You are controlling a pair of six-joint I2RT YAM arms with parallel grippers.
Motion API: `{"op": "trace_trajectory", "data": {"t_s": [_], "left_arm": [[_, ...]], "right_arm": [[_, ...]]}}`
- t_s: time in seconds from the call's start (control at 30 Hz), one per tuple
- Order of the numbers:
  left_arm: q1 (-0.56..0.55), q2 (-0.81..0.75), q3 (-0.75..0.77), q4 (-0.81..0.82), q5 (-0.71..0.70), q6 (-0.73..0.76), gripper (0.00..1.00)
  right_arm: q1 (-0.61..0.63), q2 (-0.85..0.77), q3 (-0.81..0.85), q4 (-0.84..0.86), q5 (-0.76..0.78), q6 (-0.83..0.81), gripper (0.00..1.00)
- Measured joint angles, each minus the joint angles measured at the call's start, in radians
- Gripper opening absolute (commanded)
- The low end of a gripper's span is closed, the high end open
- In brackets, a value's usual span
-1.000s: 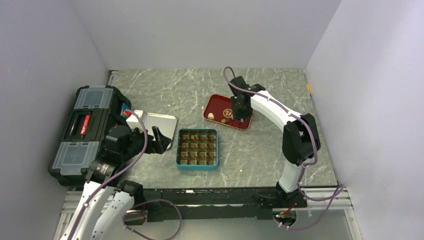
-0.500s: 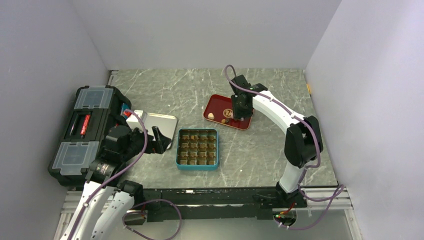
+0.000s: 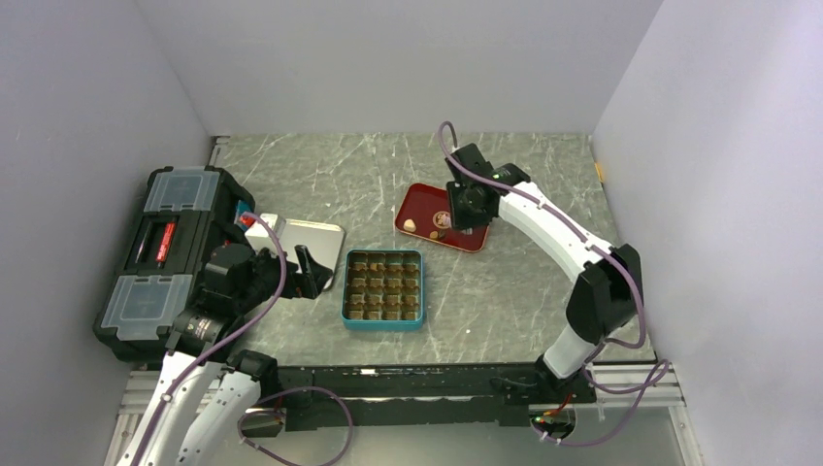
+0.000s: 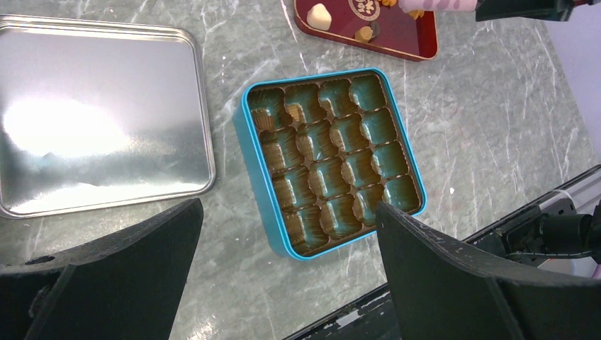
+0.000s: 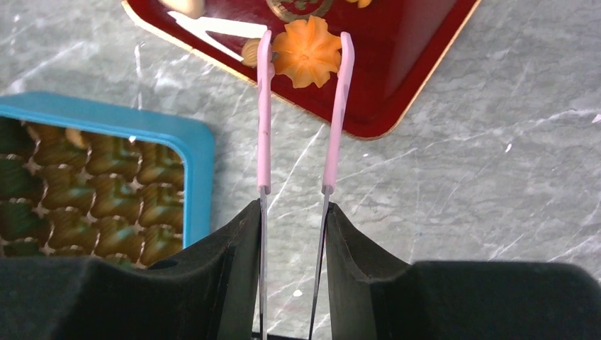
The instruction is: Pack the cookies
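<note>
My right gripper (image 5: 292, 205) is shut on thin pink-tipped tongs (image 5: 264, 106). The tongs' tips stand on either side of an orange flower-shaped cookie (image 5: 307, 51) over the red tray (image 5: 411, 57). I cannot tell whether the cookie is pinched or lifted. A small tan cookie (image 5: 249, 51) lies just left of the tips. On the tray also lie a pale cream cookie (image 4: 320, 15) and a small brown one (image 4: 365, 32). The teal tin (image 4: 244, 113) holds small pieces (image 4: 266, 120) in its top-left cells. My left gripper (image 4: 289, 207) hangs open over the silver lid's right edge.
The tin's silver lid (image 3: 301, 243) lies flat left of the teal tin (image 3: 382, 325). A black toolbox (image 3: 160, 257) stands at the table's left edge. The red tray (image 3: 417, 206) sits behind the tin, under my right gripper (image 3: 464, 216).
The right arm's elbow has swung out to the right while its gripper stays over the tray. The left arm has not moved.
</note>
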Motion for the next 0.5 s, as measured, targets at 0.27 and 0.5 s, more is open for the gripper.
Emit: {"op": "trace_trajectory", "data": {"t_s": [0.27,0.5], "left_arm": [[0.0,0.0,0.0,0.0,0.0,0.0,0.99],[0.0,0.0,0.0,0.0,0.0,0.0,0.99]], "right_arm": [[0.148,-0.075,0.014,-0.043,0.001,0.018,0.09],[0.26,-0.118,0.018,-0.048,-0.015,0.047,0.1]]}}
